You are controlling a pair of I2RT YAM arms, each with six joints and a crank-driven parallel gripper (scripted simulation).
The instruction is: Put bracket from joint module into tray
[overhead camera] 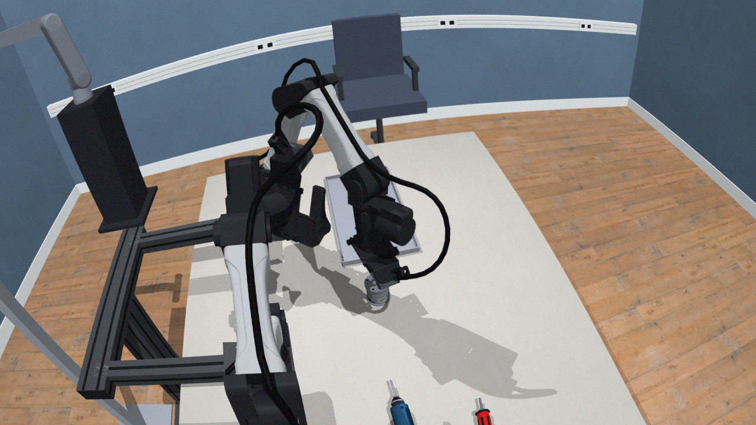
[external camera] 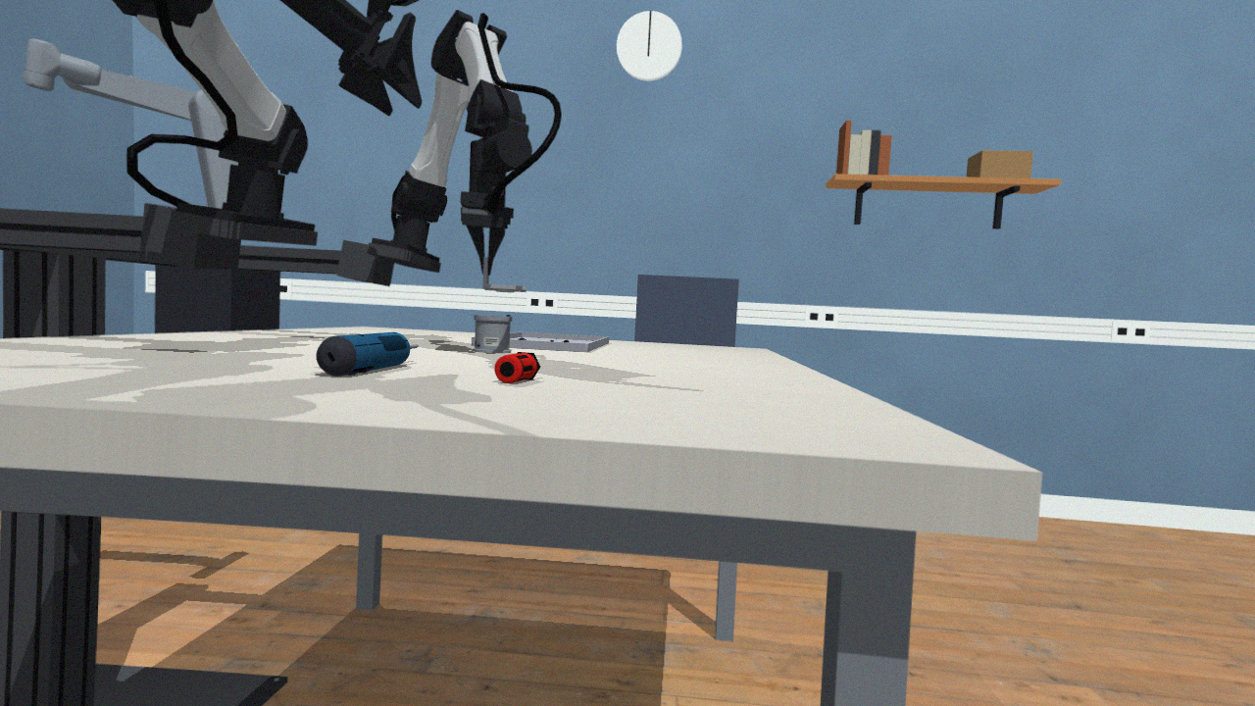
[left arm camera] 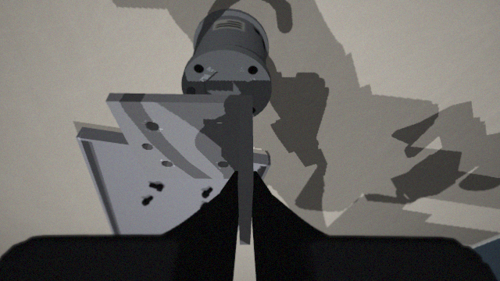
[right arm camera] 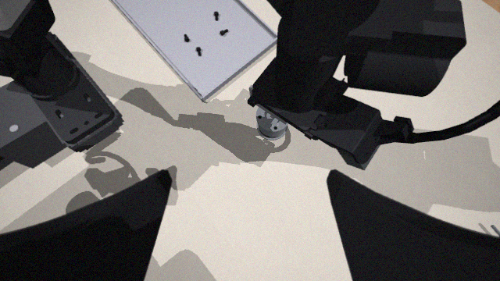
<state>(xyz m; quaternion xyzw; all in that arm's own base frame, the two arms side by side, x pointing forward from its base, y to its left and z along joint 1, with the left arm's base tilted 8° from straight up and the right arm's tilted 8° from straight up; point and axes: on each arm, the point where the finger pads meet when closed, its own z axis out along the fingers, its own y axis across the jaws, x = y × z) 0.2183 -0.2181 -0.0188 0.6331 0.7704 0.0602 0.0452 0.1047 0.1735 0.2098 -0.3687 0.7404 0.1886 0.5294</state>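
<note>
My left gripper (external camera: 485, 261) (left arm camera: 245, 176) is shut on the upright flange of the grey L-shaped bracket (external camera: 505, 287) (left arm camera: 180, 129). The bracket hangs in the air, with a gap below it to the joint module (overhead camera: 377, 297) (external camera: 492, 335) (left arm camera: 230, 43) (right arm camera: 270, 129). The module is a grey cylinder standing upright on the table outside the tray (overhead camera: 341, 224) (external camera: 570, 343) (left arm camera: 105, 187) (right arm camera: 234, 51). In the top view, the left arm covers the bracket and part of the tray. My right gripper (right arm camera: 248, 173) (external camera: 403, 109) is open and empty, high above the table.
Several small black screws (right arm camera: 198, 51) (left arm camera: 156, 186) lie in the tray. A blue screwdriver (overhead camera: 401, 413) (external camera: 364, 353) and a red screwdriver (overhead camera: 483, 416) (external camera: 516, 367) lie on the table away from the tray. In the right wrist view, the left arm hangs over the module, close to the tray corner.
</note>
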